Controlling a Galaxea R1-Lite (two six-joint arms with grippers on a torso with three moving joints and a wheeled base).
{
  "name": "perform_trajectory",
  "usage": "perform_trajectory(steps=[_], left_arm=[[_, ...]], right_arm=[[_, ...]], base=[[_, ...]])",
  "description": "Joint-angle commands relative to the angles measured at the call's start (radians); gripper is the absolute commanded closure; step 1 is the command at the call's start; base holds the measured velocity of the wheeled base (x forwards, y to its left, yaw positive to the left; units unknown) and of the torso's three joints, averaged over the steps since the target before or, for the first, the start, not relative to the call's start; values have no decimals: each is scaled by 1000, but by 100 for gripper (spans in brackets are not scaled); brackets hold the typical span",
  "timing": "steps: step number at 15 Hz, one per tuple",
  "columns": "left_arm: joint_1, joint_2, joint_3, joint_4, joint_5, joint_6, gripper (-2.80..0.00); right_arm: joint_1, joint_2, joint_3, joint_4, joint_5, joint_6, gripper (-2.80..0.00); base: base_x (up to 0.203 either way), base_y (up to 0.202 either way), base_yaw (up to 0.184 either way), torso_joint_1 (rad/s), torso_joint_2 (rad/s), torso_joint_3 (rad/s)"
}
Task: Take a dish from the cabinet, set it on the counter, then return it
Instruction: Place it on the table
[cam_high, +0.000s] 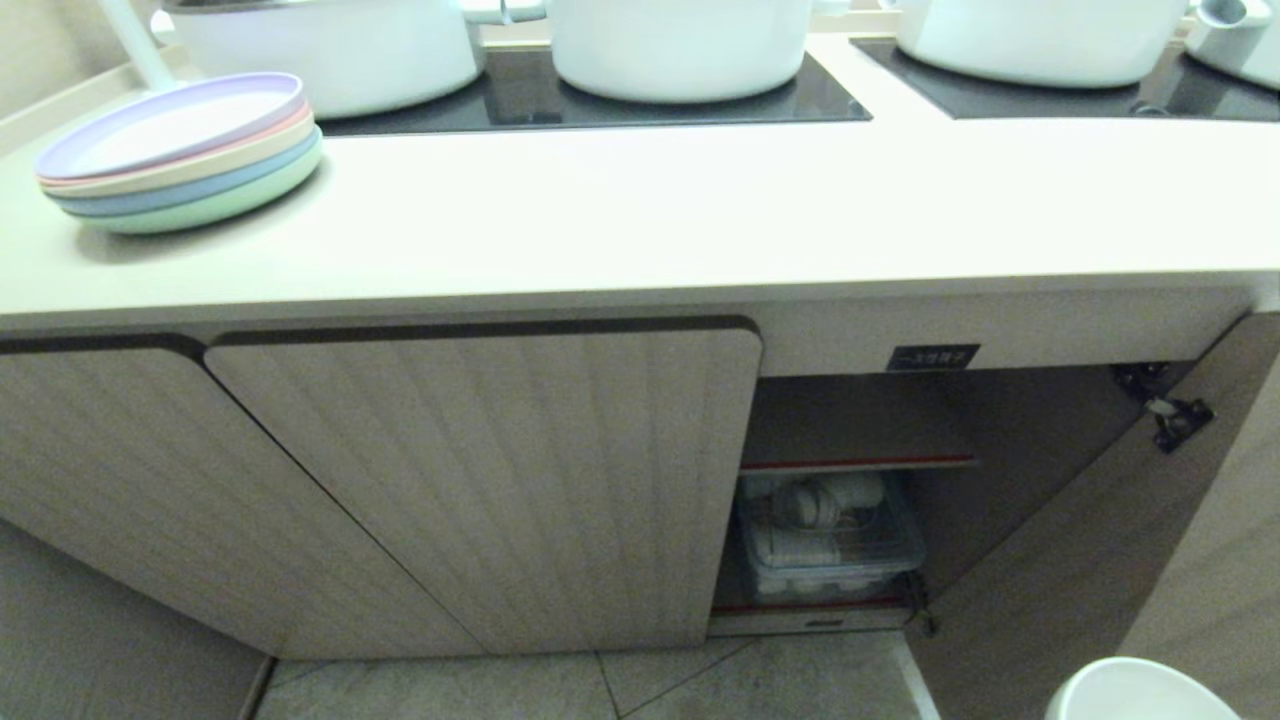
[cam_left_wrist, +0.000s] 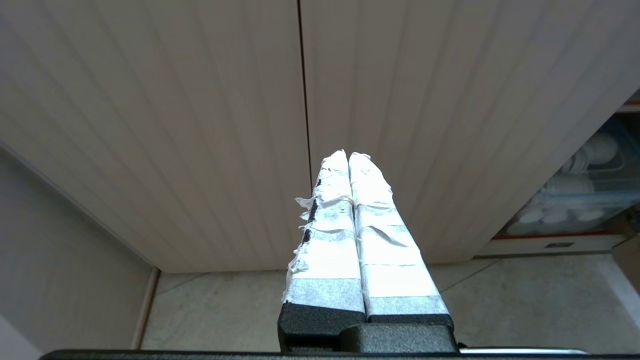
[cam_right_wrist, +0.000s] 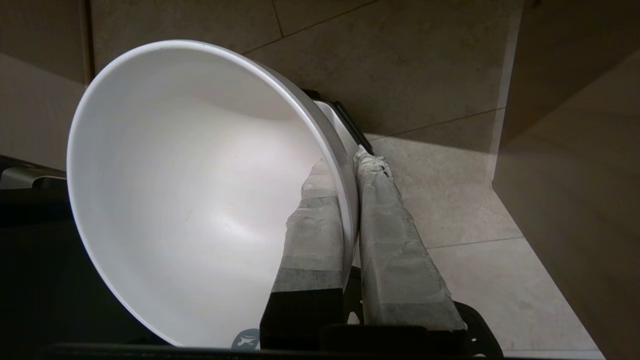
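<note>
White and round, the bowl (cam_right_wrist: 190, 200) is seen closest in the right wrist view, pinched at its rim by the right gripper (cam_right_wrist: 356, 165): one taped finger (cam_right_wrist: 312, 235) is laid against the inside wall, the other against the outside, with the rim clamped between them. Below the bowl, tiled floor (cam_right_wrist: 440, 75) is seen. In the head view only a curved part of the bowl's rim is shown at the lower right corner, low in front of the open cabinet (cam_high: 860, 420) and well below the counter (cam_high: 700, 210).

On the cabinet's right side a door (cam_high: 1080, 560) is swung open, and a black label (cam_high: 932, 357) is fixed above the opening. Under a red-edged shelf (cam_high: 858, 463), a clear bin (cam_high: 830, 550) with white dishes is kept. On the counter's left end a stack of pastel plates (cam_high: 180, 150) is set, and white pots (cam_high: 680, 45) are placed on the black glass panels (cam_high: 600, 100) behind.

The left gripper (cam_left_wrist: 348, 156) is held before the closed fluted doors (cam_left_wrist: 200, 125), its taped fingers pressed together with nothing between them.
</note>
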Motion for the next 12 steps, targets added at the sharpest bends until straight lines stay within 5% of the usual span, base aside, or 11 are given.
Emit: perform_trajectory(steps=[1,12], left_arm=[[0,0,0,-1,0,0,0],[0,0,0,-1,0,0,0]], right_arm=[[0,2,-1,2,2,0,0],[0,1,-7,5,4,2,0]], base=[[0,0,0,227,-496,-276],[0,0,0,248,-539,-292]])
